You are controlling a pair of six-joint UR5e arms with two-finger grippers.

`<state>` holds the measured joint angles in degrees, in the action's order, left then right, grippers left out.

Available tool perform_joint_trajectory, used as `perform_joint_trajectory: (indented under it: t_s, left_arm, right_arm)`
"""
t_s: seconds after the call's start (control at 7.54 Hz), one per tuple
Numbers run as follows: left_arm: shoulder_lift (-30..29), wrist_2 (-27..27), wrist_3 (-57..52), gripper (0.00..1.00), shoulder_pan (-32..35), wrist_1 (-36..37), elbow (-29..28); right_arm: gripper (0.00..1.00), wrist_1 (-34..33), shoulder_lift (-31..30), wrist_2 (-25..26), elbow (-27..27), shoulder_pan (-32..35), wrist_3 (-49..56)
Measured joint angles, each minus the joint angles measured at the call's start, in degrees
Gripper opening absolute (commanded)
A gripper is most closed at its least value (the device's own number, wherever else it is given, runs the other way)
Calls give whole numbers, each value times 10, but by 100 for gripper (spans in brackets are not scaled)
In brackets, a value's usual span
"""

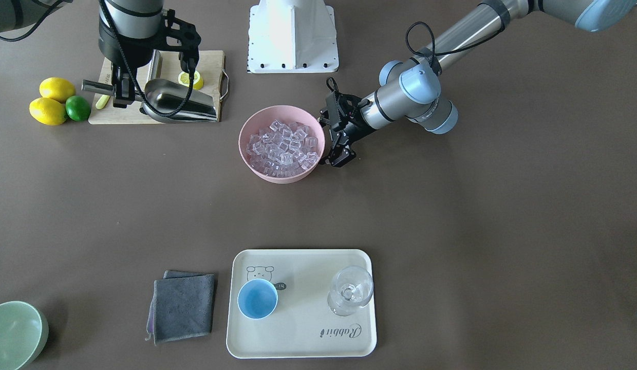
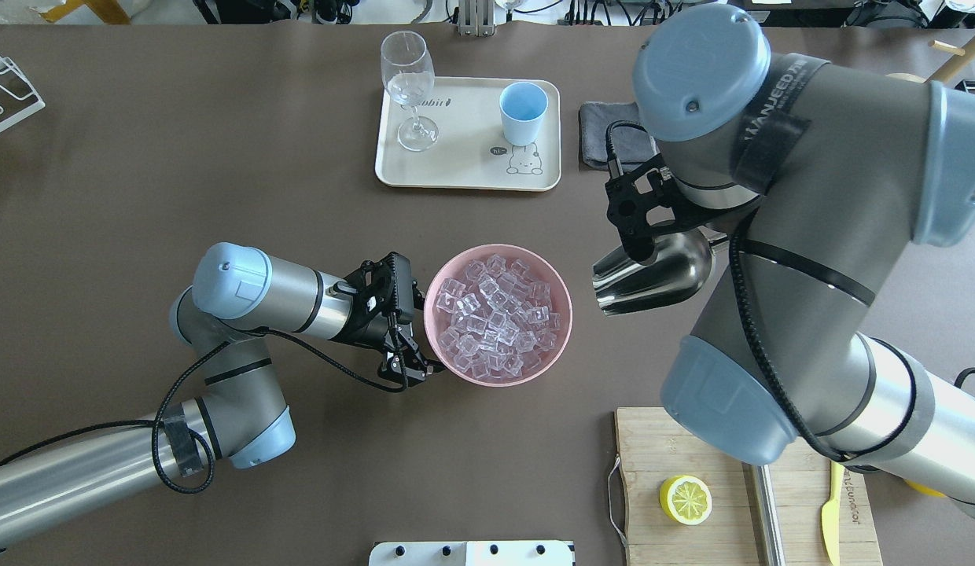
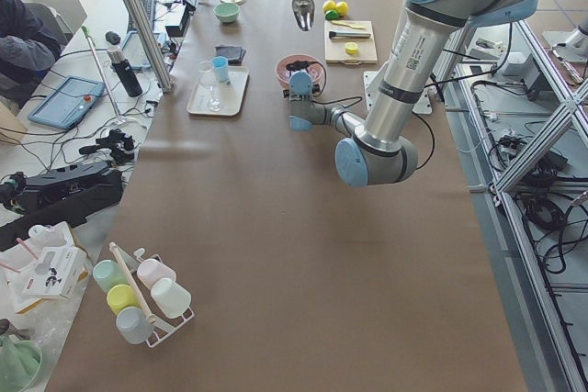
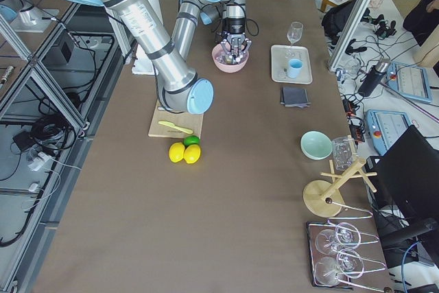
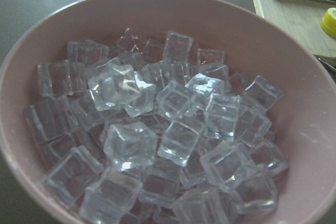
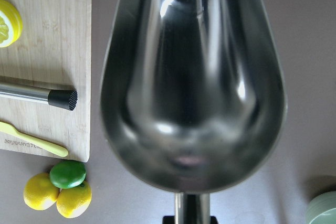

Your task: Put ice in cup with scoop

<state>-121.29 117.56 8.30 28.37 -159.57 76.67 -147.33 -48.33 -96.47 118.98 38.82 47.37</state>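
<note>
Scoop (image 6: 191, 85) fills right wrist view, raised over table near cutting board (image 2: 645, 448); long axis along table, mouth toward pink bowl (image 2: 567, 299), handle clamped in right gripper (image 1: 124, 92). Ice (image 2: 495, 314) heaped in bowl. Left gripper (image 2: 413, 368) at bowl rim, jaws wide open. Cup (image 2: 523, 110) on tray (image 2: 464, 169) beside wine glass (image 2: 407, 67).

The brown table (image 1: 452, 216) carries a pink bowl (image 1: 277, 178), cream tray (image 1: 308, 313), grey cloth (image 1: 184, 307), wooden board (image 1: 213, 67) (lemons (image 1: 48, 111) beside it).
</note>
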Motion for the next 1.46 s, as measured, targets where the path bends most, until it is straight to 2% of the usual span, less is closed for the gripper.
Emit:
perform_joint_trajectory:
  t_s: [0.8, 1.46]
  left_arm:
    - [1, 3, 0, 98, -4, -1, 1]
    - [2, 5, 0, 98, -4, 0, 1]
  right_arm:
    - [0, -3, 86, 43, -142, -57, -13]
    - [0, 1, 99, 49, -198, -68, -20]
